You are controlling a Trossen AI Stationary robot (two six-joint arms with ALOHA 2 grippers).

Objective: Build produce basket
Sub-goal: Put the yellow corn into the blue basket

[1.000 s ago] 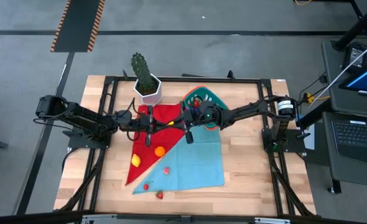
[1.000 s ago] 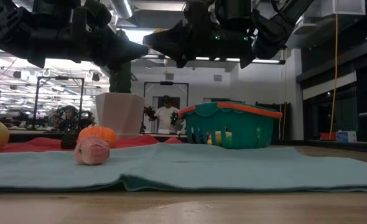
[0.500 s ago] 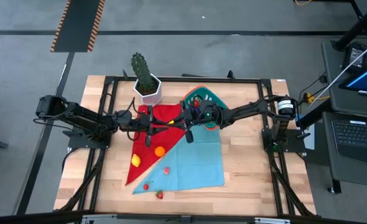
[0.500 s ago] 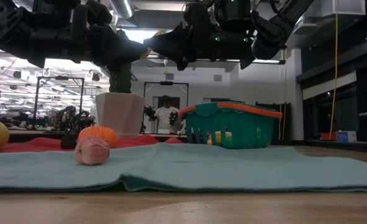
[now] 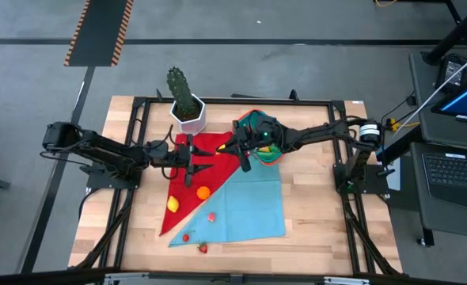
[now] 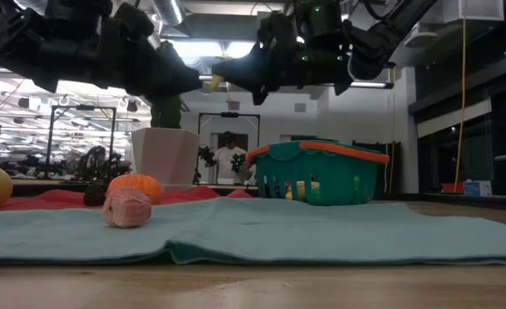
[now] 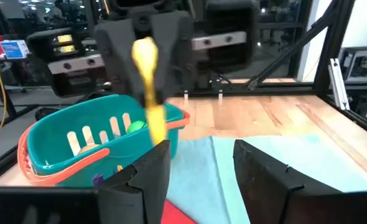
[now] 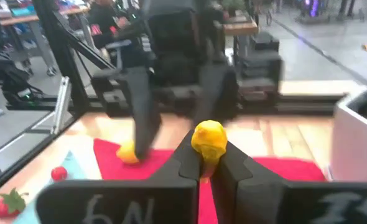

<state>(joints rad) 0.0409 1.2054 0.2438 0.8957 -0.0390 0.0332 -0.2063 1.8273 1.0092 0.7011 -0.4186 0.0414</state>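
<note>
A yellow toy banana hangs in the air over the red cloth, with my right gripper shut on it. My left gripper faces it from the table's left, open, its fingers just short of the banana's free end. The teal basket with the orange-red rim stands right behind my right gripper, with a few produce pieces inside. An orange, a lemon and small red berries lie on the cloths. My right gripper pinches the banana by its end toward the basket, between its two fingers. The fingers come about level from the table's right side and lie along the banana. The banana sticks out toward my left gripper, its free end lifted clear of the cloth.
A white pot with a cactus stands at the far edge, left of the basket. A teal cloth covers the table's middle and near part. A strawberry lies on bare wood near the front edge. A person stands in the room beyond.
My left gripper has opened and let go of the banana. My right gripper keeps the banana and has drawn a little away toward the basket, so a gap now shows between the two grippers.
</note>
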